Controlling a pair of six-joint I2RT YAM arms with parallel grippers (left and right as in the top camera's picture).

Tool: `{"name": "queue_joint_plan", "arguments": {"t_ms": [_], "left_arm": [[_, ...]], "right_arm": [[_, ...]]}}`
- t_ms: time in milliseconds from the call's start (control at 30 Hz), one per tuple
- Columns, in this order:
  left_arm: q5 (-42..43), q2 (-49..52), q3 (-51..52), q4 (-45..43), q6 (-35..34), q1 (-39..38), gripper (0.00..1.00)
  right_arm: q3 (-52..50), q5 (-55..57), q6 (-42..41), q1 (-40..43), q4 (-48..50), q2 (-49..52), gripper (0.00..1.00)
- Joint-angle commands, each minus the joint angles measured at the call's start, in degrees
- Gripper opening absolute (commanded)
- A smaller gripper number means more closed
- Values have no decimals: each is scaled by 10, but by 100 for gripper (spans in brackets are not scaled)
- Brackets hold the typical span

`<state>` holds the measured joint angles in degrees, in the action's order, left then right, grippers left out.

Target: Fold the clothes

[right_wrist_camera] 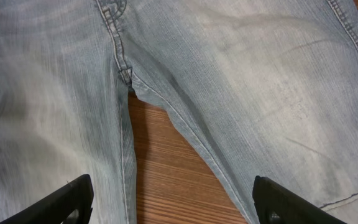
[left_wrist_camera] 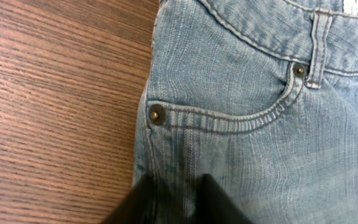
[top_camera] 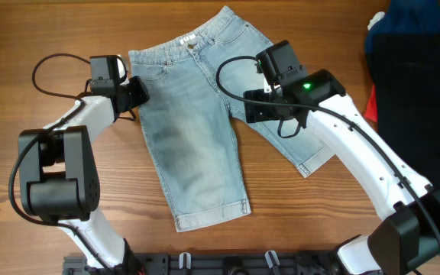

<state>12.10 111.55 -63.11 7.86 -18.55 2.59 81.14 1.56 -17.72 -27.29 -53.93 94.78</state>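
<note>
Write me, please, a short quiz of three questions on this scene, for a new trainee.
1. True or false: the denim shorts lie unfolded on the table, both legs spread.
2. The right pincer is: A) open wide above the shorts; B) shut on cloth; C) out of view.
3. Which wrist camera shows a pocket rivet?
Key: 1 true; 2 A; 3 the left wrist camera.

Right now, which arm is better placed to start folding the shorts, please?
Probably left: the left gripper sits at the shorts' outer hip edge; the right gripper hangs open near the crotch.
</note>
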Motion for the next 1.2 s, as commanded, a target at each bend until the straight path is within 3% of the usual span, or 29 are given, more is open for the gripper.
{"name": "queue_joint_plan", "arguments": {"t_ms": [0,167,300,333,367,433,500,600,800,900,1000,1067,1167], "left_arm": [[-41,7,-3,0,-6,0,4],[-137,5,-3,64,-75,46,4],[-147,5,-3,172,-123,155,4],[-138,5,-3,203,-123,188,8],[-128,5,-3,223,-122,210,23],[-61,5,-3,266,-122,255,64],[12,5,-3,288,-116,287,83],[17,-3,-5,302,-83,309,95],[-51,-134,-49,385,-67,322,99],[-51,-235,-49,394,-67,318,100],[-51,-340,-49,400,-68,304,100],[-51,-392,-49,400,-68,294,100],[-47,-455,-49,400,-68,269,100]], "right_arm": [[6,1,-5,-1,1,-6,82],[6,-4,-5,-1,6,-5,82],[5,-5,-7,-1,12,-5,82],[5,-5,-7,-1,17,-5,82],[5,-5,-8,-1,20,-5,82],[5,-5,-10,-1,23,-4,82],[5,-6,-18,-1,31,3,82],[5,-25,-17,-1,45,30,82],[5,-70,-3,-1,70,122,82],[5,-70,-1,-1,80,148,62],[5,-70,9,-1,94,166,30],[5,-70,12,-1,107,180,21],[5,-75,13,-1,130,209,19]]}}
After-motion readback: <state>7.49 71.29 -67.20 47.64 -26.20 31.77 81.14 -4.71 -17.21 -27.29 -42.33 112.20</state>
